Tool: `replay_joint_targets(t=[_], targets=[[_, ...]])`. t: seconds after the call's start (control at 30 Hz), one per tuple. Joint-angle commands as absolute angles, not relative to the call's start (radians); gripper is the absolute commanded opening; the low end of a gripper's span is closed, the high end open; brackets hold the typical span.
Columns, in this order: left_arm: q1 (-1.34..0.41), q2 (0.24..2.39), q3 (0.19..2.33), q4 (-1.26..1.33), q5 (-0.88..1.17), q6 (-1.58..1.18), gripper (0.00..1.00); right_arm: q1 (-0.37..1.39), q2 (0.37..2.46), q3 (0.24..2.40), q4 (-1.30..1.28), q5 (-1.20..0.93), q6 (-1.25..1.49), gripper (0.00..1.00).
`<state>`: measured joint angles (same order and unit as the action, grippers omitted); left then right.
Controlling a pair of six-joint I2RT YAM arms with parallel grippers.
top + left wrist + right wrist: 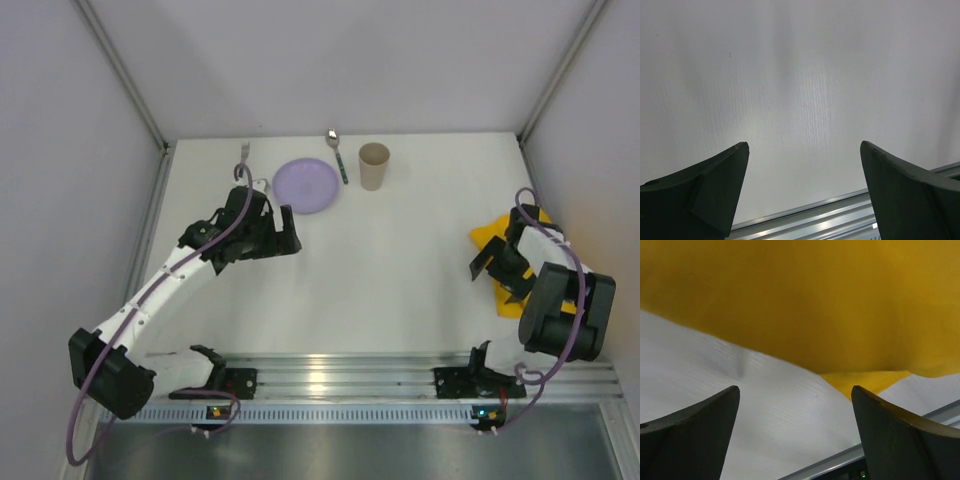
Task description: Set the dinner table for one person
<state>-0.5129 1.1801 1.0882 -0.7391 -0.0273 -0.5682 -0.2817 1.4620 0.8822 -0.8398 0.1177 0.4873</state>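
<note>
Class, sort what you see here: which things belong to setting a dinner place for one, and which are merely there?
For the job: purple plate, fork, spoon, beige cup, yellow cloth, dinner table.
Merely there: pale walls, purple arm cables.

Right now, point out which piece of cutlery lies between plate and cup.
The teal-handled spoon: it lies between the purple plate and the cup. The fork lies left of the plate, away from the cup.
</note>
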Motion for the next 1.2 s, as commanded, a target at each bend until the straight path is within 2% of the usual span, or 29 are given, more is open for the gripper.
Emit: replay_joint_targets(t=[0.0, 0.1, 0.27, 0.5, 0.73, 0.87, 0.97, 1.0, 1.07, 1.1, 1.17], targets=[[-0.517, 1.218, 1.167, -0.736, -0.005, -0.537, 0.98, -0.311, 1.525, 0.839, -0.729, 0.129, 0.511, 0.92], [-0.517, 1.244, 1.209, -0.756, -0.006, -0.52, 0.98, -0.339, 1.561, 0.825, -0.695, 0.092, 0.526, 0.83], [-0.517, 1.256, 1.232, -0.77, -0.006, -0.512, 0.97, -0.374, 1.591, 0.827, -0.693, 0.124, 0.554, 0.81], [-0.517, 1.224, 1.209, -0.778, -0.02, -0.543, 0.97, -0.379, 1.462, 0.874, -0.765, 0.172, 0.5, 0.86], [-0.517, 1.259, 1.255, -0.819, -0.006, -0.522, 0.96, -0.385, 1.437, 0.874, -0.752, 0.167, 0.514, 0.88], [-0.518, 1.327, 1.328, -0.851, -0.006, -0.499, 0.95, -0.4, 1.514, 0.862, -0.713, 0.169, 0.526, 0.88], [-0.522, 1.356, 1.376, -0.859, 0.026, -0.502, 0.95, -0.437, 1.572, 0.832, -0.654, 0.115, 0.545, 0.82], [-0.525, 1.361, 1.384, -0.861, 0.028, -0.503, 0.95, -0.452, 1.584, 0.825, -0.628, 0.091, 0.552, 0.77], [-0.535, 1.373, 1.4, -0.862, 0.028, -0.509, 0.95, -0.463, 1.614, 0.807, -0.603, 0.069, 0.566, 0.72], [-0.54, 1.377, 1.408, -0.87, 0.028, -0.514, 0.95, -0.469, 1.624, 0.804, -0.582, 0.06, 0.568, 0.63], [-0.557, 1.388, 1.414, -0.876, 0.022, -0.517, 0.95, -0.472, 1.646, 0.795, -0.569, 0.06, 0.565, 0.53]])
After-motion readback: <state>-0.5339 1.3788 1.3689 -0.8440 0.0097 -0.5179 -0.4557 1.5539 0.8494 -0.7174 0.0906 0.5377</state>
